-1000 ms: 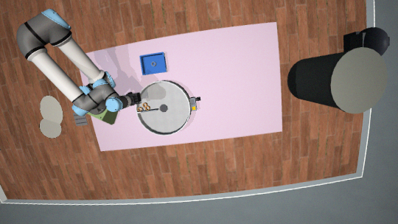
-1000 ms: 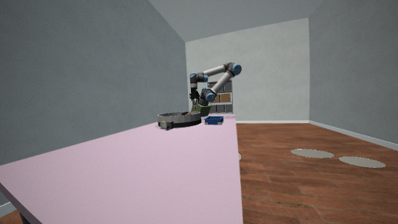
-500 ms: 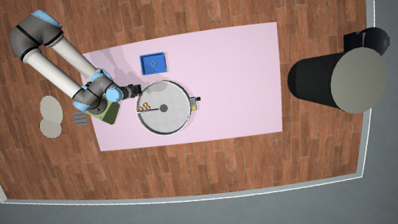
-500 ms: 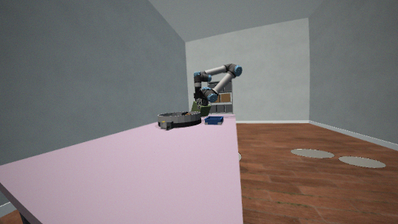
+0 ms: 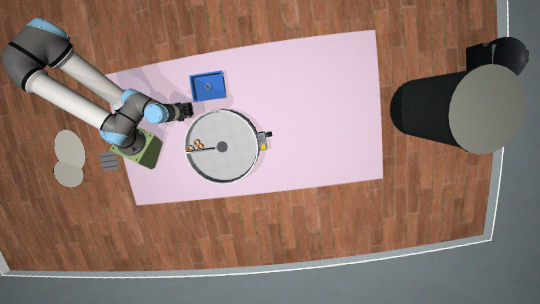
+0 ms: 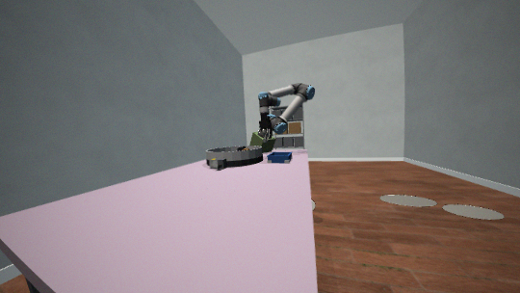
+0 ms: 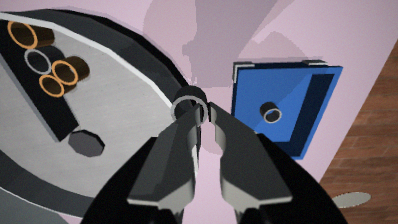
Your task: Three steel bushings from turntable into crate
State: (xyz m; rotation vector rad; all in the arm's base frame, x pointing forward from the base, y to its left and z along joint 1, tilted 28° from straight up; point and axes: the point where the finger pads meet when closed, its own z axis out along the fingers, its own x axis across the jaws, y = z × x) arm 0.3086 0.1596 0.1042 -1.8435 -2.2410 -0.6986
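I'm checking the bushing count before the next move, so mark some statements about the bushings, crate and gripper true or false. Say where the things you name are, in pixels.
1. The crate [image 5: 217, 91] [image 6: 279, 157] [image 7: 250, 127] holds two bushings. False: it holds one grey bushing [image 5: 208, 87] [image 7: 267, 107].
2. Three orange-rimmed bushings [image 7: 46, 36] are on the turntable [image 5: 232, 165] [image 6: 234, 156] [image 7: 115, 125]. True.
3. The gripper [image 5: 190, 110] [image 6: 265, 137] [image 7: 205, 104] grips a grey bushing by its wall. True.
4. The turntable has no grey bushing. False: one stands among the orange-rimmed ones.

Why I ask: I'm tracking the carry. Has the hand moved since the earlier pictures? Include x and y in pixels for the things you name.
Yes, the hand [image 5: 189, 110] [image 6: 266, 138] [image 7: 205, 104] has moved towards the blue crate [image 5: 200, 94] [image 6: 280, 155] [image 7: 254, 90] in the top view.
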